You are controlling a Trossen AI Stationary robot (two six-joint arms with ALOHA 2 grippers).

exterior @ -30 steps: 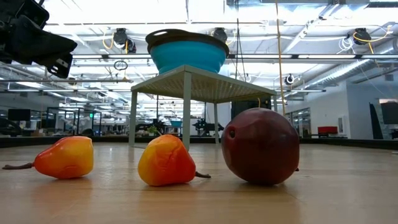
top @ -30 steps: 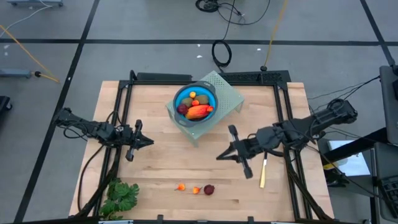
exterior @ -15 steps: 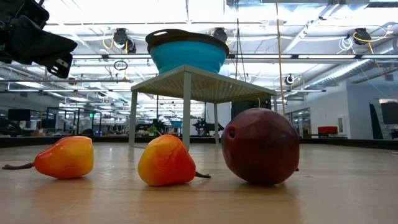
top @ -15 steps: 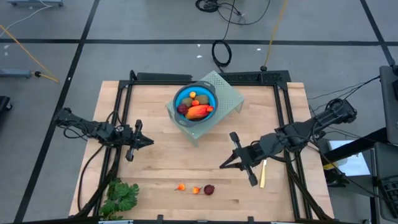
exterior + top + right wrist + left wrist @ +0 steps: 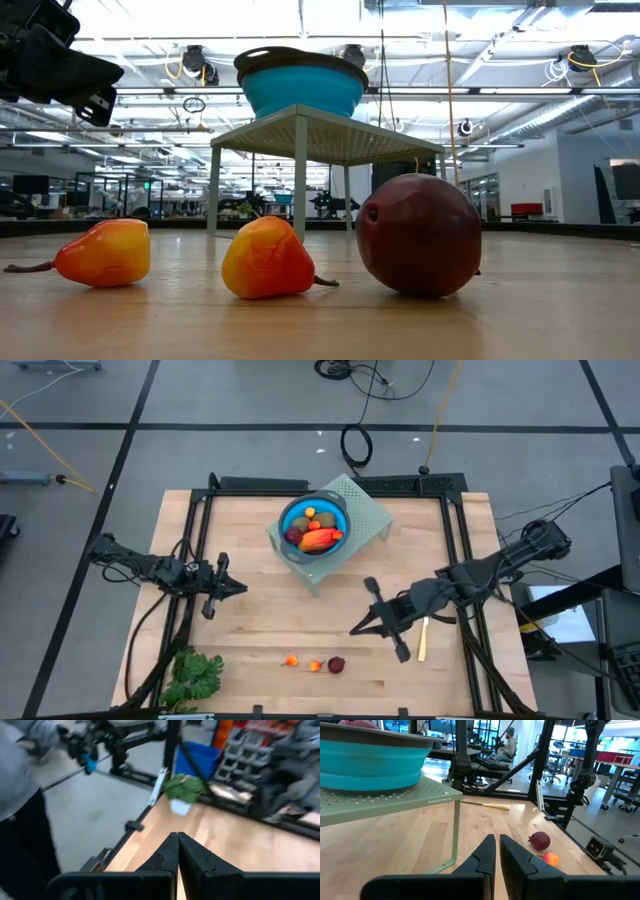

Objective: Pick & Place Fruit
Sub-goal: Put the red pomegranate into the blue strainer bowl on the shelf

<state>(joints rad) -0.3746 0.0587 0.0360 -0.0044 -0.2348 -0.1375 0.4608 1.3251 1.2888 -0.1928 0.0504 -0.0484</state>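
- Low view, nearest the lens: a dark red ball point(image 5: 419, 234) sits on the wooden table point(image 5: 560, 310), with an orange-yellow pear-shaped piece point(image 5: 268, 259) just beside it and a second small orange piece point(image 5: 103, 253) farther along the same row.
- From above, these three lie near the table's front edge, the green leafy bunch point(image 5: 192, 676) off at the front left corner.
- Behind the row, the right gripper point(image 5: 355, 629) hangs over the table right of centre, its fingers clenched together and empty; its wrist camera shows the two fingertips point(image 5: 172, 841) touching.
- A yellow-handled knife point(image 5: 423, 637) lies just beside that arm.
- On the left side, the left gripper point(image 5: 241, 587) waits above the wood, fingers point(image 5: 488, 851) nearly closed with a thin slit between them, grasping nothing.
- Farther back, a pale green perforated stand point(image 5: 361, 508) carries a blue bowl point(image 5: 290, 512).
- Inside the bowl lie a long orange-red piece point(image 5: 318, 539), a dark red ball, oval brown-green pieces and a small orange one.
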